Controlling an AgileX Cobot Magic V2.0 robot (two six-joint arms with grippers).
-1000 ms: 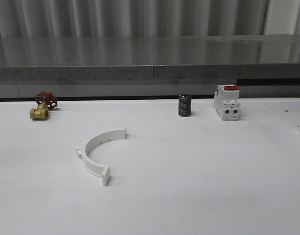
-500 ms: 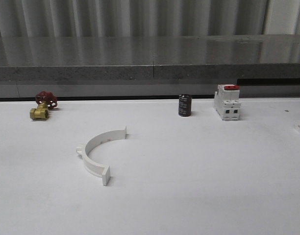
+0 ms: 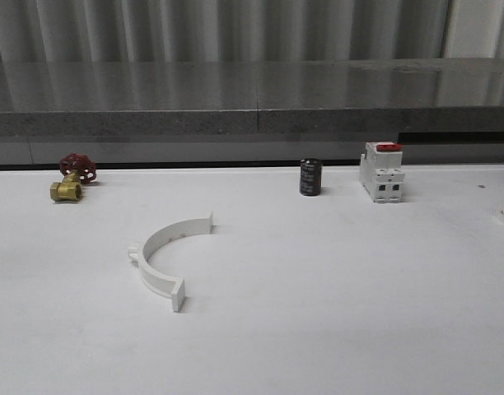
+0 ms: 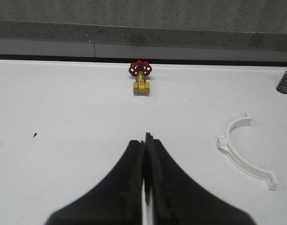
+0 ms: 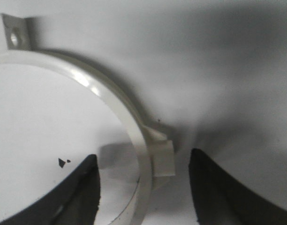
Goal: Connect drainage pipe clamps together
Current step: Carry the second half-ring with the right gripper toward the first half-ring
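In the front view, one white plastic semicircular clamp half (image 3: 161, 251) lay flat on the white table (image 3: 334, 280), left of centre in the frame, its open side facing right and a flat flange at each end. Along the far edge stood a brass valve with a red handwheel (image 3: 72, 176) at the upper left, a small black cylinder (image 3: 310, 177) near the middle, and a white block with a red switch (image 3: 381, 171) just right of it.

The left gripper (image 4: 144, 154) hung above bare table with its black fingers pressed together, holding nothing.

The right gripper (image 5: 143, 173) had its dark fingers spread apart on either side of a second white clamp half (image 5: 110, 101), straddling the band at its small outer ear tab (image 5: 161, 150).
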